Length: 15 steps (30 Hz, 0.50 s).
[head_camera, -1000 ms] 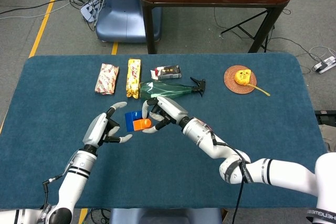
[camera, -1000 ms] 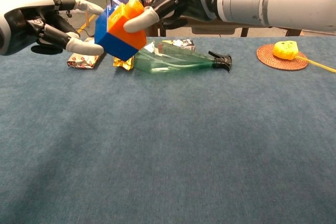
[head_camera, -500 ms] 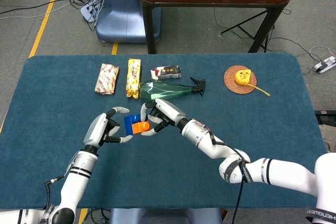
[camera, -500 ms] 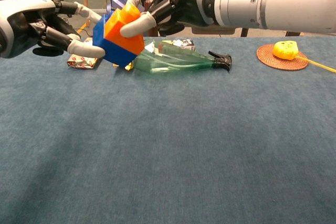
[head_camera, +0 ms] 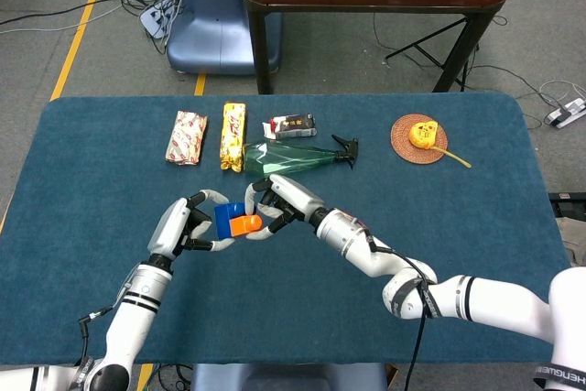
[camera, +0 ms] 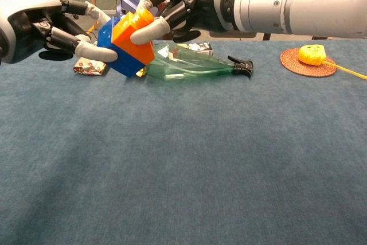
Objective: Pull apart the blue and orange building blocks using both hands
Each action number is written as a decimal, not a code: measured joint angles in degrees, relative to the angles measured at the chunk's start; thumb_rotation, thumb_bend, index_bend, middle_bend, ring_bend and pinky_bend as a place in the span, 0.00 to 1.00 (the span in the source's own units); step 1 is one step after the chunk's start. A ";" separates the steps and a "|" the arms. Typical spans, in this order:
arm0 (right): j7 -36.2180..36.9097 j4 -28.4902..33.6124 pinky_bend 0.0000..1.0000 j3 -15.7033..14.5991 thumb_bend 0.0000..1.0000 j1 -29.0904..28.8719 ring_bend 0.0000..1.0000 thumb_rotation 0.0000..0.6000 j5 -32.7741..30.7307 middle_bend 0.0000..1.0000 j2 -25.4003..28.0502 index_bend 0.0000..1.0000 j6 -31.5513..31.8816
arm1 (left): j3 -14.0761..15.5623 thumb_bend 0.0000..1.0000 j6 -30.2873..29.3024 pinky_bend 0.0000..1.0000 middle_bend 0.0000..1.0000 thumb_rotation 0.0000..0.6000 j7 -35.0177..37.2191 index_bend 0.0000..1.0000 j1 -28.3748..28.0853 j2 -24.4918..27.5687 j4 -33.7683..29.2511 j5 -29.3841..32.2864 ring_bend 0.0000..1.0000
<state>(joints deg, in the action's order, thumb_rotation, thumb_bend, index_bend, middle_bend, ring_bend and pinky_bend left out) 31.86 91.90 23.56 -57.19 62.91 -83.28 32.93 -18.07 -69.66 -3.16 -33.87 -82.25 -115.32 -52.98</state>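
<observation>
The joined blocks hang above the table left of centre: a blue block [head_camera: 226,217] [camera: 112,49] on the left, an orange block [head_camera: 245,224] [camera: 135,37] on the right. My right hand [head_camera: 279,202] [camera: 192,7] grips the orange block from the right, fingers curled over its top. On the other side my left hand [head_camera: 179,229] [camera: 43,24] closes its fingers around the blue block, touching it above and below. The two blocks are still stuck together.
Behind the hands lie a green spray bottle [head_camera: 293,157] [camera: 195,65], two foil snack packs [head_camera: 187,136] [head_camera: 233,135] and a small box [head_camera: 290,125]. A yellow tape measure [head_camera: 422,134] [camera: 312,54] rests on a round coaster at the back right.
My right hand has held the joined blocks almost still for my left hand. The left fingers, apart a second ago, now close on the blue block.
</observation>
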 measured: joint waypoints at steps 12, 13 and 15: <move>1.40 -0.27 1.00 0.12 0.27 0.59 1.00 1.00 1.15 1.00 0.10 0.71 0.08 | 0.31 0.00 -1.27 1.00 1.00 1.00 0.44 0.72 0.70 -1.16 1.30 -1.34 1.00; 1.52 -0.25 1.00 0.12 0.27 0.64 1.00 1.00 1.22 1.00 0.12 0.71 0.08 | 0.32 0.00 -1.39 1.00 1.00 1.00 0.49 0.72 0.78 -1.28 1.45 -1.50 1.00; 1.73 -0.24 1.00 0.14 0.27 0.70 1.00 1.00 1.33 1.00 0.19 0.71 0.04 | 0.42 0.00 -1.49 1.00 1.00 1.00 0.59 0.73 0.94 -1.44 1.71 -1.81 1.00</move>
<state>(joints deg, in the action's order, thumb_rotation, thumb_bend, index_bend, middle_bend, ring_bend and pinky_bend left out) 33.58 91.65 23.69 -56.49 64.24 -83.09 32.97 -17.65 -71.14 -2.57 -32.93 -83.69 -113.61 -54.78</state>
